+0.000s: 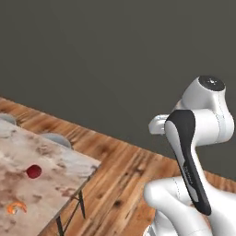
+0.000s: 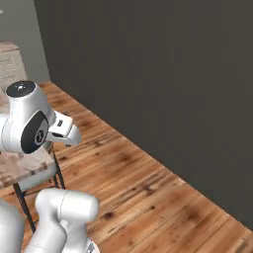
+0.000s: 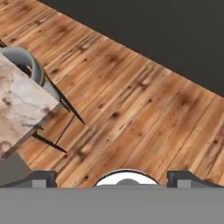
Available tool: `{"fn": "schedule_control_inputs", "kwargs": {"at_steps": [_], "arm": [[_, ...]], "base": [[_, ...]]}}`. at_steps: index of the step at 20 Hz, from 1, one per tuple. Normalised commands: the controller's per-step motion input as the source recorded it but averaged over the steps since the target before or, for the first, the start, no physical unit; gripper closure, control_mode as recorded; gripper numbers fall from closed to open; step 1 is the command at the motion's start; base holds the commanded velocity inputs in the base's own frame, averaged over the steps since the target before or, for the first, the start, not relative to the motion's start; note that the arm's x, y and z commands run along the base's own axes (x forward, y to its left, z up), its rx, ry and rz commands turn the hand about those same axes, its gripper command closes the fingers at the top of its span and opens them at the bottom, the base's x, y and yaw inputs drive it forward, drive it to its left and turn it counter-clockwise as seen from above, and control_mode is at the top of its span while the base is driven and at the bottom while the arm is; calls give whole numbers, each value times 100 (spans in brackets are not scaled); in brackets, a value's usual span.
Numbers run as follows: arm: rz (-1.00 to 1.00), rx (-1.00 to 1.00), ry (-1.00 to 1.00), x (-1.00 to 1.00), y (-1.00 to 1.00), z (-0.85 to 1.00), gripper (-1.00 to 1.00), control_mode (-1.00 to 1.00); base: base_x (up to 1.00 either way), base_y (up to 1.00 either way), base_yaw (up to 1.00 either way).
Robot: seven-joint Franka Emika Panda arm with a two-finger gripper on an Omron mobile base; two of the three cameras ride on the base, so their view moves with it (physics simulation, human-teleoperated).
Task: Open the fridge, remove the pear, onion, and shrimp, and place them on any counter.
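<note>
Facing bare floor, we hold our tool point(image 3: 111, 178) wide open and empty; the beige marbled stone tabletop point(image 1: 50, 161), carrying the dark-red round onion point(image 1: 33, 171) and orange curled shrimp point(image 1: 16, 207), lies left.

Onion point(image 1: 33, 171) on counter point(image 1: 55, 159), shrimp point(image 1: 16, 207) nearer camera.

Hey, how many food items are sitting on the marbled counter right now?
2: the onion mid-counter, the shrimp nearer the camera, apart. More may lie beyond the frame.

My left base view looks forward-down past the arm point(image 1: 193, 152) onto the counter point(image 1: 50, 170) corner at near left. Right base view faces the dark wall point(image 2: 163, 74); both share the wood floor point(image 2: 148, 188). Hand view looks down, close to the counter corner.
</note>
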Motion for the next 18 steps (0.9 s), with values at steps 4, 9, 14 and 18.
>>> {"fn": "schedule_control_inputs", "kwargs": {"at_steps": [4, 9, 14, 18], "arm": [[0, 0, 0, 0, 0, 0, -100, 100], [0, 0, 0, 0, 0, 0, -100, 100], [0, 0, 0, 0, 0, 0, -100, 100], [0, 0, 0, 0, 0, 0, -100, 100]], "base": [[0, -21, -94], [0, -18, -93], [-10, -22, -88], [-9, -31, -86]]}}
